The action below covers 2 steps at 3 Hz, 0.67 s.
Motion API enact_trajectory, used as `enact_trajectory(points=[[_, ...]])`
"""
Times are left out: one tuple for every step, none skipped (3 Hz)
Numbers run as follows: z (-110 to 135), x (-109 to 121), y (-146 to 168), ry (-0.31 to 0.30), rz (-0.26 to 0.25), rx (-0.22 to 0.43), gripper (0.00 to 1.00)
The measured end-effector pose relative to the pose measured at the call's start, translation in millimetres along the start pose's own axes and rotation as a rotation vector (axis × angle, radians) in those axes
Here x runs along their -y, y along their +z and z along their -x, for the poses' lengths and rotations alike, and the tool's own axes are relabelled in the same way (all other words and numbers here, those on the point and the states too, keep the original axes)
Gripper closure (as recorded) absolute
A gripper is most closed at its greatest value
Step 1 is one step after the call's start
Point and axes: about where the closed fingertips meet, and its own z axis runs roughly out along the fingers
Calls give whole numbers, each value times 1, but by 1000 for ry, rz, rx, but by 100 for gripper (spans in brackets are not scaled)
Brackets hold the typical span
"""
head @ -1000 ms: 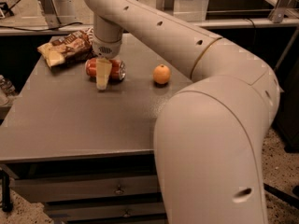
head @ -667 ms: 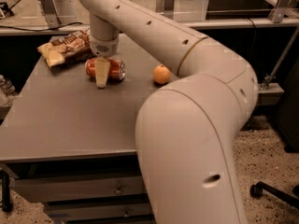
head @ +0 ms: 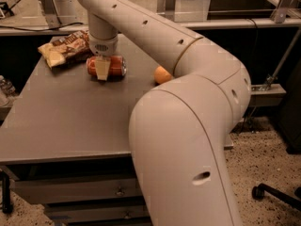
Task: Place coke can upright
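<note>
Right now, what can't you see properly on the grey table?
All in the camera view:
- Red aluminium coke can, lying on its side: its middle is behind the gripper, which reaches down onto it.
- Round orange fruit: its right side is behind the robot's white arm.
- Brown-and-yellow crinkled snack bag: its right end slips behind the wrist; its print is too small to read.
</note>
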Motion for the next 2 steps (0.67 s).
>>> enact_trajectory(points=[[5,-3,-36,17,-9,67,100],[4,-20,-89,69,-37,211,100]])
